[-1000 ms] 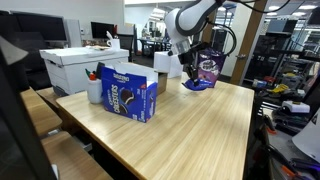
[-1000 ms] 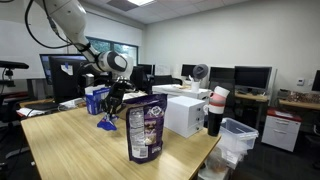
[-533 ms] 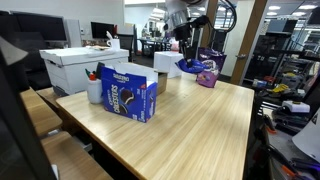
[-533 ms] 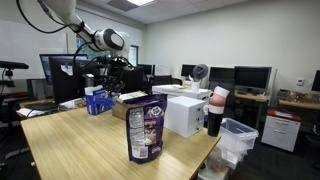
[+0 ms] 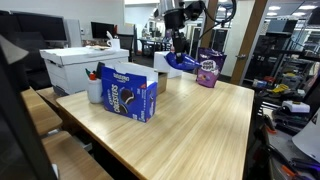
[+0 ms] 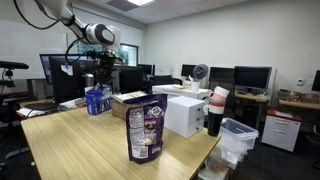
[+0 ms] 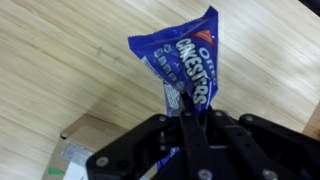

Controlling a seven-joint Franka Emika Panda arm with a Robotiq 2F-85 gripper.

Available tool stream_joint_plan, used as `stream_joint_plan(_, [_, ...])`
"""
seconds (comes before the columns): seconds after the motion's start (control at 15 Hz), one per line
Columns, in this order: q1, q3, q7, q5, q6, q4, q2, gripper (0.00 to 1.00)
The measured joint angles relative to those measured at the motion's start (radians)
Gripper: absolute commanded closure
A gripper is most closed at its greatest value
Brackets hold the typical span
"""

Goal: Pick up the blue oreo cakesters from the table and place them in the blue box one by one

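My gripper (image 7: 190, 112) is shut on a blue oreo cakesters packet (image 7: 181, 58), which hangs from the fingers above the table (image 7: 60, 60). In an exterior view the gripper (image 5: 173, 47) holds the packet (image 5: 181, 62) in the air at the far side of the table (image 5: 190, 125), behind and to the right of the blue box (image 5: 131, 92). In the other exterior view the gripper (image 6: 98, 72) hovers in front of the blue box (image 6: 97, 101). No other blue packets show on the table.
A purple standing bag (image 5: 208, 70) (image 6: 145, 128) stands on the table. A large white box (image 5: 84, 63) and a small cardboard box (image 5: 161, 62) are near the blue box. Another white box (image 6: 185, 115) and office desks surround the table. A cardboard flap (image 7: 92, 134) shows below the gripper.
The gripper has lifted the blue packet from beside the purple bag and carried it up and across toward the blue box.
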Motion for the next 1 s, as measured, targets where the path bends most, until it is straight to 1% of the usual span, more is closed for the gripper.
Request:
stream_joint_plan(0.47, [0.045, 0.030, 0.066, 0.052, 0.003, 0.053, 0.005, 0.96])
stream_joint_plan(1.0, [0.122, 0.063, 0.215, 0.053, 0.018, 0.128, 0.049, 0.96])
